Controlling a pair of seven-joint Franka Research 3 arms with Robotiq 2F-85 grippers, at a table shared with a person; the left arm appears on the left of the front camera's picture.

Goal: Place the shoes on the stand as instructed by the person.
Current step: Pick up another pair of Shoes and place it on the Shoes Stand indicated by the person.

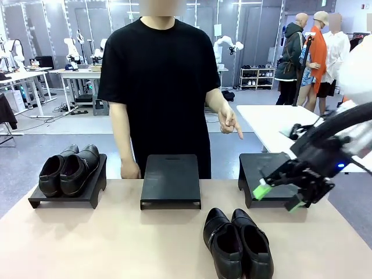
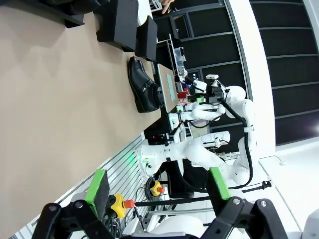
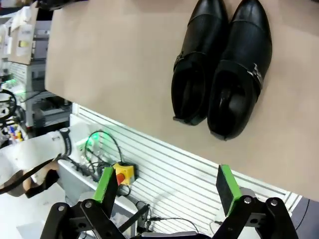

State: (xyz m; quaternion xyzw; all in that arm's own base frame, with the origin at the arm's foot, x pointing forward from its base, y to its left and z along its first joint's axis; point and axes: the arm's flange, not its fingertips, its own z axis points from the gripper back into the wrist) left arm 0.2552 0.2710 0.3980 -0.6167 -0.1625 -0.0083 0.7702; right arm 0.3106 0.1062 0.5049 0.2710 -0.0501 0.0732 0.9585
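One pair of shoes [image 1: 70, 168] already sits on the left stand [image 1: 64, 202] at the table's [image 1: 116, 244] far left corner, so I judge the task half done. The loose pair [image 1: 238, 244] lies side by side at the near edge, right of the middle, toes toward the far edge. The middle stand [image 1: 170, 177] and the right stand [image 1: 258, 165], both along the far edge, are bare.

The person's hand [image 1: 229, 121] hangs with a finger pointing down and to my right. I take that to mean the right stand, though the finger stops well above it. So the step in hand is fetching the loose pair.

My right gripper [image 1: 279, 197] hovers by the front of the right stand with its fingers spread wide, holding nothing and touching nothing. From its wrist I look down on the loose pair [image 3: 222, 64] and the table's near edge. Next I need to come back toward that edge, drop over one shoe, and close across its narrow upper, since the glossy leather may slip.

My left gripper [image 2: 157, 185] is also spread wide and empty, off the table's near side, with the loose pair [image 2: 144, 84] well away from it
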